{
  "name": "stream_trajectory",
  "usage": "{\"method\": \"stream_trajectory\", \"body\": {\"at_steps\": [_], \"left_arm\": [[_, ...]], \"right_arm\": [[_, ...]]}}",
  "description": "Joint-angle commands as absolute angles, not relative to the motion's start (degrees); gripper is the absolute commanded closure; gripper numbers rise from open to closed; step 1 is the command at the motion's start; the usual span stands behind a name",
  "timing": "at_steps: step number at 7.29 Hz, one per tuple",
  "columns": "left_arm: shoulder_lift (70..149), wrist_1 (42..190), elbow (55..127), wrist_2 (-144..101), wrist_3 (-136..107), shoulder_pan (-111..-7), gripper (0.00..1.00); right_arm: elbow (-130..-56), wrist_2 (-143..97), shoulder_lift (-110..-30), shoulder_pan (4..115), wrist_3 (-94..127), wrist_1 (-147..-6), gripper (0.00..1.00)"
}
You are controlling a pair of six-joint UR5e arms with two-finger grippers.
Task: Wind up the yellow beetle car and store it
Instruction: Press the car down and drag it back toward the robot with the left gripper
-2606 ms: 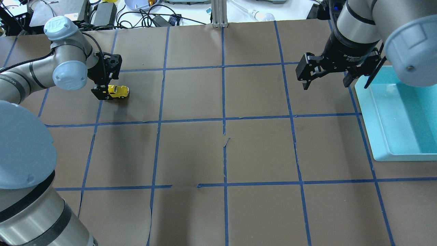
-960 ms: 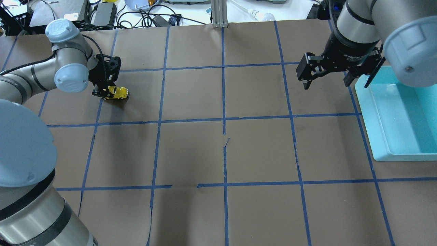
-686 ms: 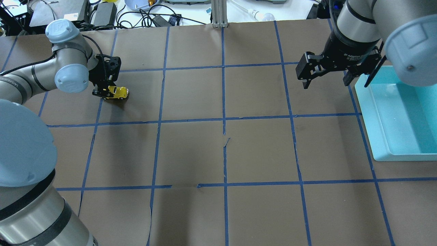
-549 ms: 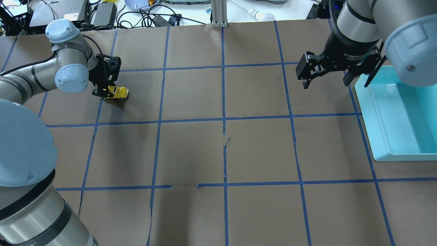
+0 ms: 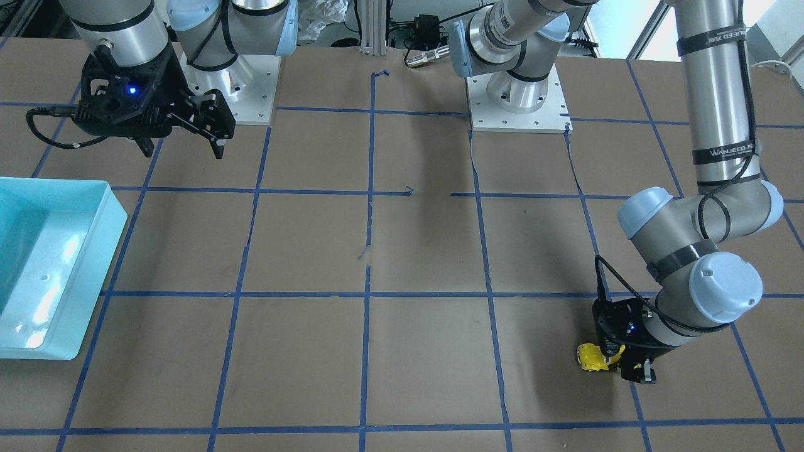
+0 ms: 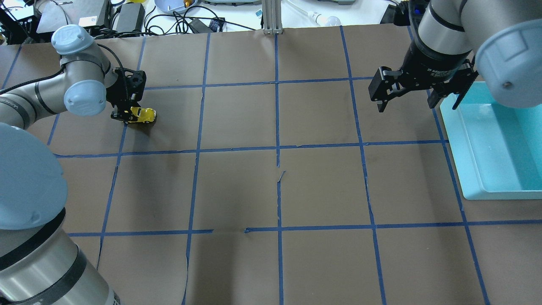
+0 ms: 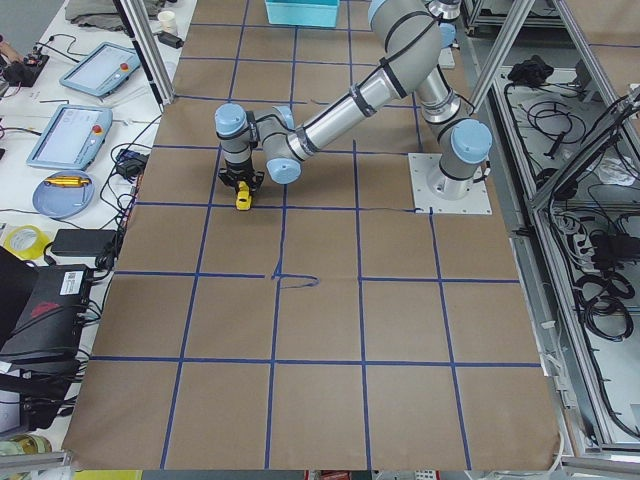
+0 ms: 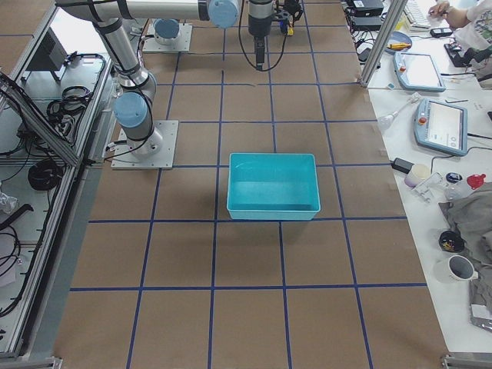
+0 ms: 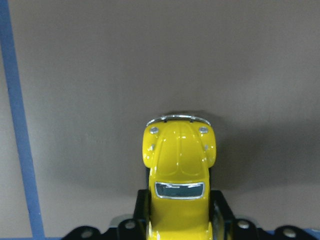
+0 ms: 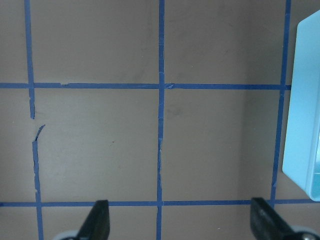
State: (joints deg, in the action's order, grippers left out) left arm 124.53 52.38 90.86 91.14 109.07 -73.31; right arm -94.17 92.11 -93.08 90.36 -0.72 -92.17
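Both left jaws pinch the yellow beetle car [image 9: 179, 172] behind its hood.

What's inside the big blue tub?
In the right-side view the tub shows only its bare shiny floor. From overhead, the right arm covers part of it. The yellow beetle car is not inside: the left pincer grips it far away.

The bench [image 6: 237, 186] wears brown paper, ruled into squares by blue tape lines [image 6: 278, 127] that are broken here and there near its middle. The yellow beetle car [image 6: 142, 115] sits on the paper, its rear between the left fingers [image 6: 120, 115], nose pointing away from them. A teal bin [image 6: 499, 194] rests just beside the right fingers [image 6: 380, 103].
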Motion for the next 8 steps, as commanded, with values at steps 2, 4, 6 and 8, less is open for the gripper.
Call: {"method": "stream_trajectory", "body": {"at_steps": [2, 4, 6, 8], "left_arm": [[124.5, 52.4, 90.8, 91.2, 109.2, -73.0, 0.97], [124.5, 52.4, 90.8, 91.1, 110.1, -71.7, 0.97], [124.5, 52.4, 90.9, 91.1, 112.4, -70.3, 0.99], [124.6, 52.4, 90.8, 91.1, 114.7, -69.8, 0.99]], "right_arm": [[-94.2, 92.2, -93.0, 90.4, -0.8, -92.3, 0.0], [-94.3, 92.2, -92.9, 90.4, -0.7, -92.9, 0.0], [-94.3, 92.2, -92.9, 90.4, -0.6, -93.1, 0.0], [-94.3, 92.2, -92.9, 90.4, -0.6, -93.1, 0.0]]}}
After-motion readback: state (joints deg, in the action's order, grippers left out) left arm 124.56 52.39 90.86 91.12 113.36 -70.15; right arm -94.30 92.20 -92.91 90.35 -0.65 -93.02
